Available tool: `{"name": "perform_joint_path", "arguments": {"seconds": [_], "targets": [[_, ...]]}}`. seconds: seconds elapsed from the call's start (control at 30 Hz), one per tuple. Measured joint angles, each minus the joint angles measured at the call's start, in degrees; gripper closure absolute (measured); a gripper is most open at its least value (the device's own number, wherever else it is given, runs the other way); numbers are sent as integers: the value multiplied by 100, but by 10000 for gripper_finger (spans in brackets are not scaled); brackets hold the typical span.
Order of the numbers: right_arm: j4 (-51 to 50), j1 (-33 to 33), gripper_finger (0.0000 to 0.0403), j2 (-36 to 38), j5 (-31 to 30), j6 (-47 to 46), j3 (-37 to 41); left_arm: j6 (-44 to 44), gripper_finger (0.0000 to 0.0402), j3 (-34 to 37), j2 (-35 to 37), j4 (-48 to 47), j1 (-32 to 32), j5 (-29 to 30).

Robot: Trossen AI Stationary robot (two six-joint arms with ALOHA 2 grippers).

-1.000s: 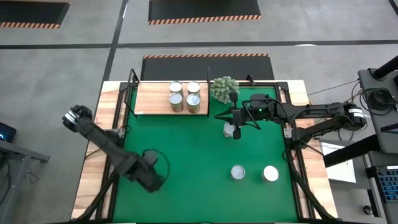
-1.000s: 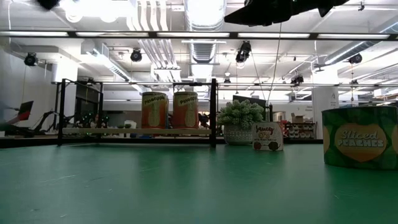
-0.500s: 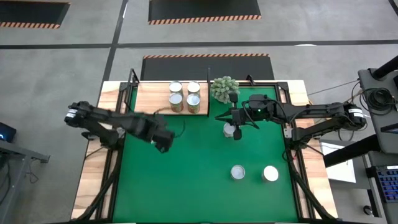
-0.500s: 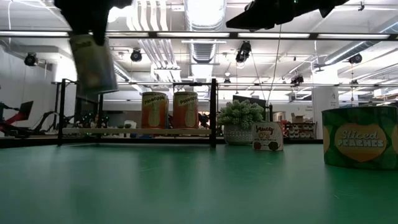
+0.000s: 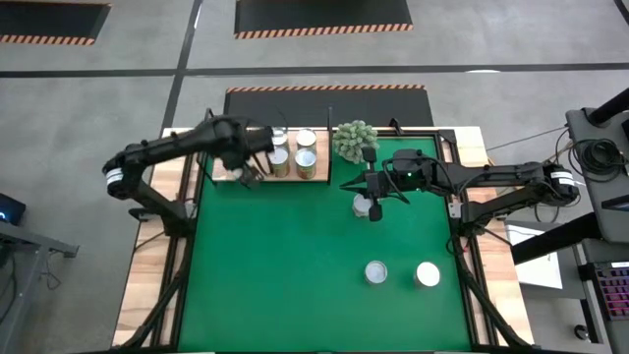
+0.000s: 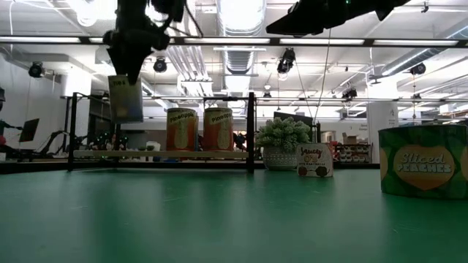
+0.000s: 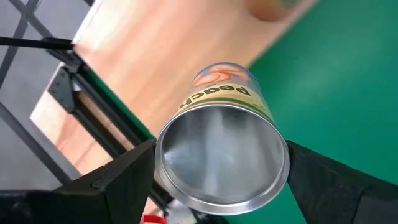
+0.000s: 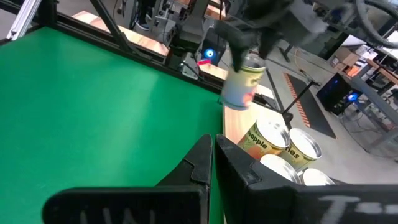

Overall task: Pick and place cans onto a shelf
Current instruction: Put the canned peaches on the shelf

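Note:
My left gripper [image 5: 248,167] is shut on a peaches can [image 6: 126,98] and hangs over the left part of the pale wooden shelf [image 5: 231,149], close to its near edge. Several cans [image 5: 292,149] stand upright on the shelf to its right. Three more cans stand on the green mat [image 5: 295,256]: one [image 5: 365,206] near the plant and two [image 5: 375,272] [image 5: 427,274] toward the near right. My right gripper [image 8: 213,142] is shut and empty. It points roughly level toward the table's left, high above the can near the plant. My left gripper pinches the can's side wall just below its shiny top rim [image 7: 163,163] between its two fingers, one finger [image 7: 121,183] on each side. The fingers come from above, pointing steeply down. The can hangs nearly upright below them, lifted clear of the shelf.
A round grey-green plant [image 5: 355,141] stands at the shelf's right end. Black frame posts [image 6: 251,131] rise at the shelf's edges. A "Sliced Peaches" can [image 6: 423,172] sits close to the low camera. The mat's left half is bare green.
My left gripper has swung from the near left of the mat toward the table's far edge, rising a little and rolling its wrist. It has carried the can along and now holds it over the shelf's left part.

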State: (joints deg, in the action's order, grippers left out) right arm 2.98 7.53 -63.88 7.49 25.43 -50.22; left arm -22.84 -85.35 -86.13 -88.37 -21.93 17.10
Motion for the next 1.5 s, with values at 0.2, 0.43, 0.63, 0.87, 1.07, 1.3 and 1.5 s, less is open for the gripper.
{"name": "perform_joint_path", "arguments": {"seconds": [0.2,0.43,0.63,0.87,1.07,1.3,1.5], "targets": [[-146,0,394,0,-1,13,0,683,93,340,0,430,-1044,-186],[-148,0,394,2,-3,26,0,888,93,807,-2,630,-1733,-313],[-146,0,394,2,-5,28,0,974,93,1076,-2,719,-1903,-313],[-148,0,394,2,-5,26,0,994,81,1235,0,914,-1922,-302],[-153,0,394,2,-5,11,0,1020,62,1229,0,982,-1922,-248],[-168,0,394,2,-5,13,0,1022,59,1209,-1,971,-1915,-104],[-188,0,394,2,-5,17,0,1020,59,966,5,853,-1915,-98]]}}
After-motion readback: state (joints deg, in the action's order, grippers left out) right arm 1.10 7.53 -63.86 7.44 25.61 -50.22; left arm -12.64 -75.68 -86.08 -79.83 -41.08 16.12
